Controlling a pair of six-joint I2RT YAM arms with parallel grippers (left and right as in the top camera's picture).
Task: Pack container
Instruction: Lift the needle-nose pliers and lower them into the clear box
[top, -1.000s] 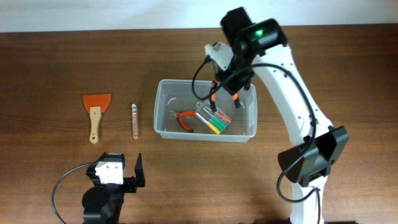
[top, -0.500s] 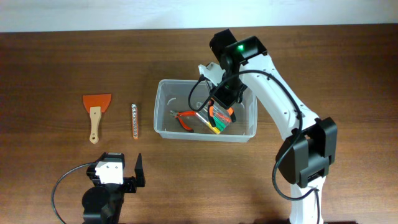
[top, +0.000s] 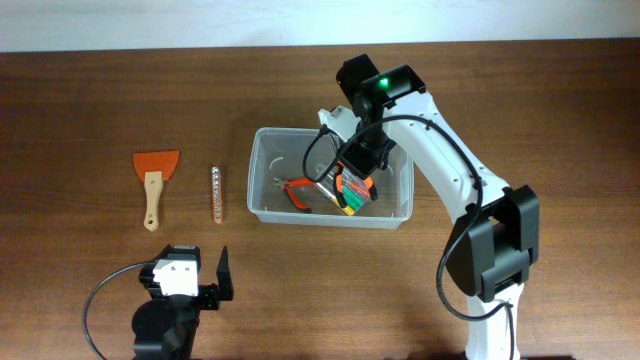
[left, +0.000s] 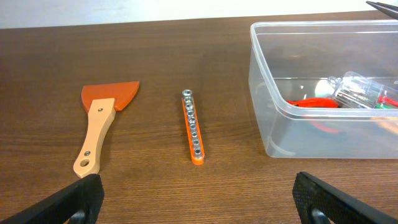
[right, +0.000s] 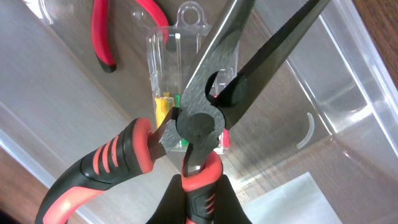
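We are seeing the container (top: 262, 150) sitting mid-table, holding red pliers (top: 293, 190) and a clear screwdriver case (right: 165, 68). Over it, our right gripper (top: 358, 158) is clamping black-bladed snips (right: 202, 127) by one handle. Our left gripper (left: 202, 196) is gaping wide and empty near the table's front edge.

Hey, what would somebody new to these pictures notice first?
The right gripper, over the clear container at mid-table, is clamped on a black-jawed hand tool with red-and-black handles. Inside lie red pliers and a case of coloured screwdrivers; an orange scraper and a bit strip lie to its left.
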